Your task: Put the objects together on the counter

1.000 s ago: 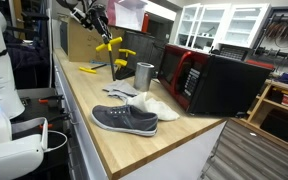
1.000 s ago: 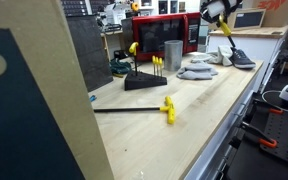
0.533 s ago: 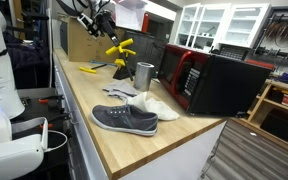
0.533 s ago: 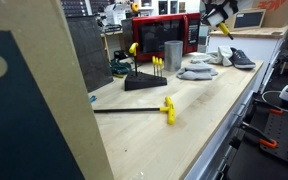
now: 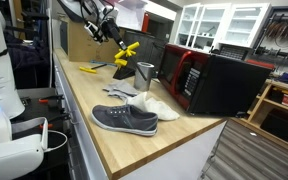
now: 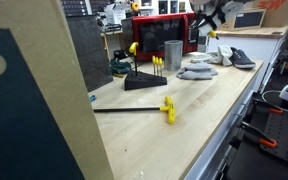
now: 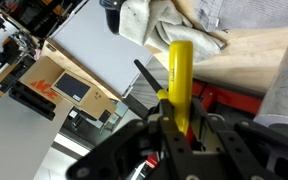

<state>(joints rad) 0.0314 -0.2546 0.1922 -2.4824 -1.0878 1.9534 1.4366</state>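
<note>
My gripper is shut on a yellow T-handle tool and holds it in the air beside the metal cup. In the wrist view the yellow handle sticks out between the fingers of the gripper. A grey shoe and a white cloth lie on the wooden counter. In an exterior view the gripper hangs over the counter. Another yellow-handled tool lies on the counter.
A red and black microwave stands behind the shoes. A black stand with yellow tools sits beside the metal cup. A yellow tool lies further back on the counter. A dark panel blocks one side.
My gripper has carried the yellow tool sideways, nearer the metal cup. Everything on the counter has stayed put.
</note>
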